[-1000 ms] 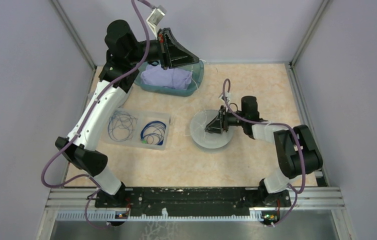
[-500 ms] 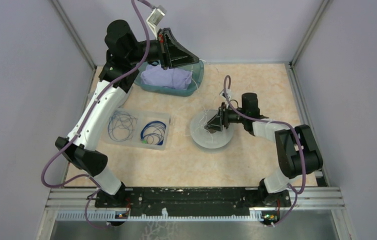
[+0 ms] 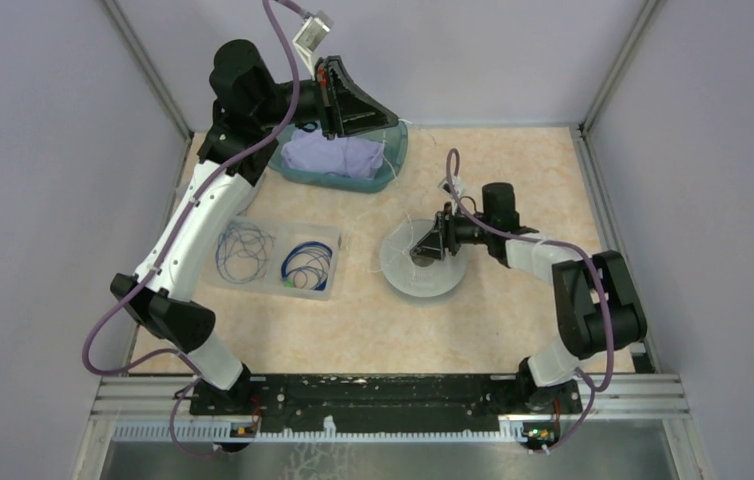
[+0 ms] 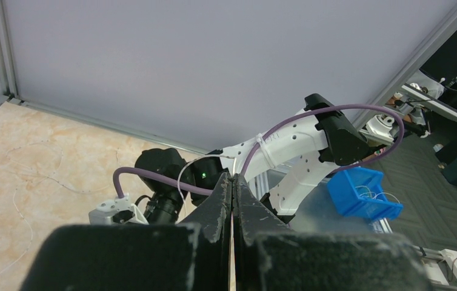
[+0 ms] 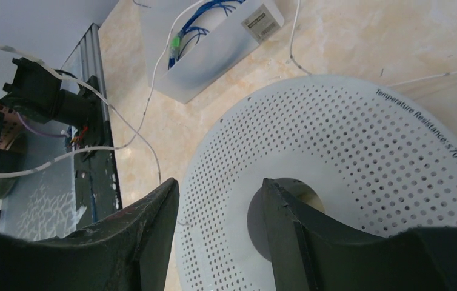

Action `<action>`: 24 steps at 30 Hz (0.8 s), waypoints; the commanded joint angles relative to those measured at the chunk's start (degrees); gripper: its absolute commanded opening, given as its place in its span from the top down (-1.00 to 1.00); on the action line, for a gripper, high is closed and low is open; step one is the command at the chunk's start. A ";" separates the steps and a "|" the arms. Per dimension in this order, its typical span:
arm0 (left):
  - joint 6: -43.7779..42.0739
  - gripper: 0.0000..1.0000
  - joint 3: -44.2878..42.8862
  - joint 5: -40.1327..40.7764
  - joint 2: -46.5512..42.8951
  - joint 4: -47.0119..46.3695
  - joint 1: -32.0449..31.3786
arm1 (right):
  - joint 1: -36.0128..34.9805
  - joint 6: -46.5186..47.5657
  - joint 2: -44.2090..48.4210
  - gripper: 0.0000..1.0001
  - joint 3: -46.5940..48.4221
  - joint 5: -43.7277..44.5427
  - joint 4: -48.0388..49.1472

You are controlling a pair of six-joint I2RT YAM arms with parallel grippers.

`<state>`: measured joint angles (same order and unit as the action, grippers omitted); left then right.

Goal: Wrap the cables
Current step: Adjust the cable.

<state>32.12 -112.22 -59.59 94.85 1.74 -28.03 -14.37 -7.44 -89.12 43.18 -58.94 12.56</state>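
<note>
My left gripper [image 3: 390, 118] is raised high above the back bin, its jaws shut. A whitish cable [image 4: 180, 182] loops in to its fingertips [image 4: 233, 176] and is pinched there. From there the thin strand trails over the floor [image 5: 148, 103] by the white perforated disc [image 3: 423, 278]. My right gripper [image 3: 415, 253] hovers low over that disc [image 5: 359, 151], open, with nothing between its fingers. One finger [image 5: 277, 206] is over the disc's centre hole. Blue cables [image 3: 306, 265] lie coiled in a clear tray [image 3: 336, 240], also seen in the right wrist view [image 5: 211, 15].
A teal bin [image 3: 394, 160] holding a purple cloth [image 3: 338, 155] stands at the back, under my left wrist. Grey walls close in the table on three sides. A blue bin [image 4: 359, 194] sits off the table beyond the right arm's base.
My right wrist has shifted slightly toward the back over the disc. The left arm has not moved.
</note>
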 commanded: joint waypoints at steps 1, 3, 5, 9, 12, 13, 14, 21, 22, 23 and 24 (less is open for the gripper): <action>-0.29 1.00 0.51 -0.74 -0.87 -0.70 -0.51 | 0.57 1.18 2.71 -0.06 3.40 -0.55 1.00; -0.27 1.00 0.66 -0.78 -0.87 -0.81 -0.47 | 0.57 1.09 3.04 -0.07 3.55 -1.29 1.07; -0.30 1.00 0.69 -0.74 -0.85 -0.77 -0.50 | 0.57 1.19 3.37 -0.07 3.60 -2.79 1.06; -0.30 1.00 0.48 -0.70 -0.75 -0.77 -0.47 | -0.09 3.19 3.60 -0.10 3.49 -5.16 -0.99; -0.22 1.00 0.08 -0.68 -0.53 -0.80 -0.46 | -1.79 6.24 3.71 -0.11 3.09 -4.43 -3.84; -0.21 1.00 0.03 -0.77 -0.55 -0.84 -0.47 | -2.28 6.63 3.66 -0.11 2.73 -4.02 -3.82; -0.15 1.00 -0.01 -0.79 -0.54 -0.78 -0.49 | -2.58 6.67 3.47 -0.11 2.24 -3.72 -3.44; -0.12 1.00 -0.29 -0.83 -0.45 -0.77 -0.45 | -4.30 5.20 1.88 0.10 1.27 -3.57 -0.24; -0.12 1.00 -0.32 -0.80 -0.48 -0.67 -0.45 | -4.42 4.87 1.81 0.21 1.31 -3.65 0.42; -0.26 1.00 -0.24 -0.71 -0.52 -0.54 -0.48 | -4.49 4.44 1.76 0.33 1.47 -3.72 0.97; -0.48 1.00 -0.19 -0.70 -0.58 -0.43 -0.45 | -4.52 4.16 1.83 0.48 1.84 -3.54 1.23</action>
<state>32.12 -111.72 -59.61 94.85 1.74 -28.03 -17.96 -3.05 -87.72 43.94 -61.52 9.47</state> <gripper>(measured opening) 0.005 0.366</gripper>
